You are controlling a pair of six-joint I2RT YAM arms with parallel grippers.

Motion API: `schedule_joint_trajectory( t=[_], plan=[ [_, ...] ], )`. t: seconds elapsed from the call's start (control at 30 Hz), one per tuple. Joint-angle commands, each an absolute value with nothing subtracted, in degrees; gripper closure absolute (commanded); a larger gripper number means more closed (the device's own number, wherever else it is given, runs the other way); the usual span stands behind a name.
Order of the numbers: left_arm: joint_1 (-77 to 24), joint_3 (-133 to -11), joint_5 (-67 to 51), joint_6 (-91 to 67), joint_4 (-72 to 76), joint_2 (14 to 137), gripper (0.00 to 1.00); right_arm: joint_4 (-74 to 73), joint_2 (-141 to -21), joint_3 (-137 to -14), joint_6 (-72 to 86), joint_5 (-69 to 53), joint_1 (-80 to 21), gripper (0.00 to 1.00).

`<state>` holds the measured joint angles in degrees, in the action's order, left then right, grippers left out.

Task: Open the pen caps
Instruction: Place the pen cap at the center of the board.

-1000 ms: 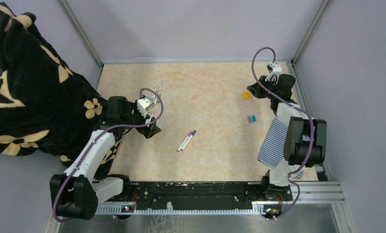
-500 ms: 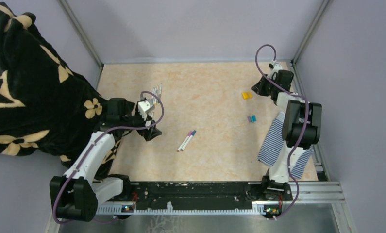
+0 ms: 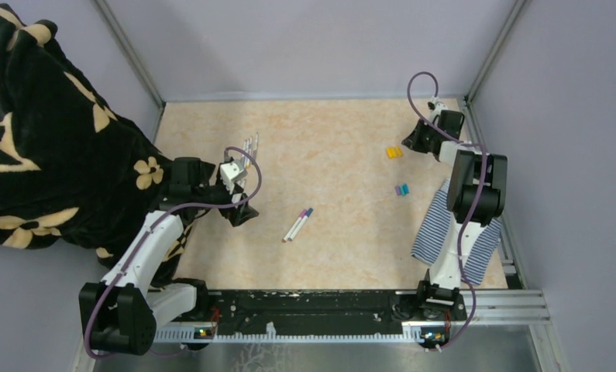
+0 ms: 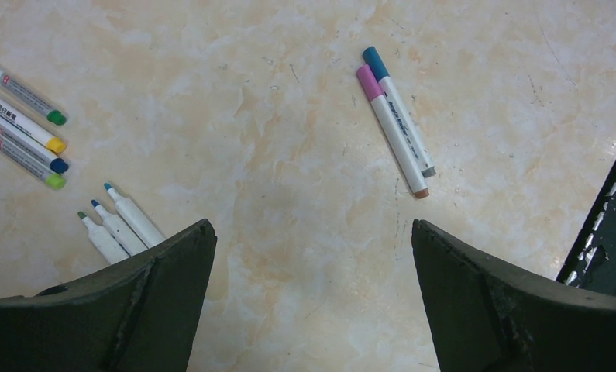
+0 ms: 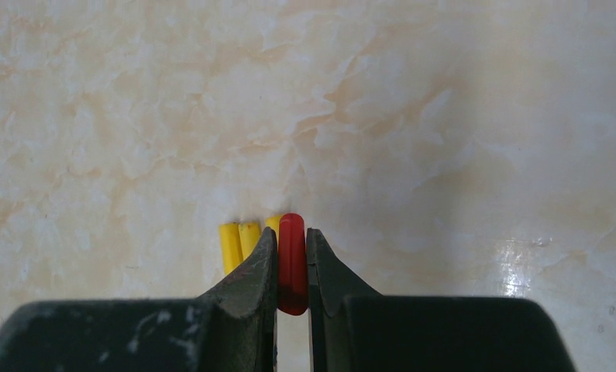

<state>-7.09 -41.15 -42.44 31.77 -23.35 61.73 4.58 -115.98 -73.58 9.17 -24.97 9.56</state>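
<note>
The right gripper [image 5: 292, 240] pinches a short red plastic cap [image 5: 292, 267] beside yellow plastic caps [image 5: 237, 242] at the overhead view's two o'clock (apparently the discard pile), while the left gripper [image 4: 311, 229] gapes empty near two capped white pens [image 4: 397, 128].

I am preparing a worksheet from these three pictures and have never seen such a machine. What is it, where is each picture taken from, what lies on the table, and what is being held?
Two robot arms stand at a table's near edge. The overhead picture shows both; the other two come from cameras on their wrists. The left gripper is open and empty above the table, where two capped pens and three uncapped pens lie. The right gripper pinches a red cap beside yellow caps. A striped cloth lies at the right.
</note>
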Motion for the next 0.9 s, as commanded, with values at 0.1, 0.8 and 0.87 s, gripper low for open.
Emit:
schedule_joint_trajectory(
  t=[0.1,0.8,0.87],
  plan=[
    [-6.5,-40.4,-44.5,33.1,-23.7,60.7,0.00,3.7,-119.0,-79.9,9.7,-24.7,9.6,0.92],
    [-6.3,-40.5,-44.9,33.1,-23.9,60.9,0.00,2.6,-120.4,-79.3,9.4,-25.6,8.6,0.80],
    [-6.3,-40.5,-44.9,33.2,-23.9,60.9,0.00,2.5,-120.4,-79.4,9.4,-26.0,8.5,0.78]
  ],
)
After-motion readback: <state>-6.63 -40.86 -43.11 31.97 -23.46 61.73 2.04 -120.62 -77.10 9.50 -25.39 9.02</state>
